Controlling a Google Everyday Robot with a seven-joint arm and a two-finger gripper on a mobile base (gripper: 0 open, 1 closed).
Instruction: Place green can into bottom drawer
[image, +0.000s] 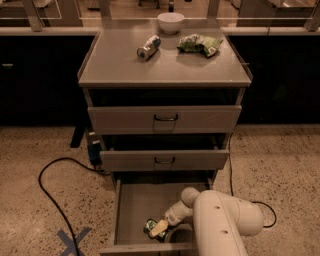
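Note:
The bottom drawer (131, 206) is pulled out at the foot of the cabinet, its flat grey floor showing. The green can (151, 227) lies on its side near the drawer's front, partly covered by the gripper. My gripper (159, 228) reaches down into the drawer from the white arm (220, 222) at lower right, its pale fingers around the can.
On the cabinet top (120, 62) lie a silver can (148, 47), a wrinkly green foil bag (200, 44) and a white bowl (170, 22). The two upper drawers (165, 119) stand slightly ajar. A black cable (52, 200) loops over the floor at left, near a blue tape cross (72, 240).

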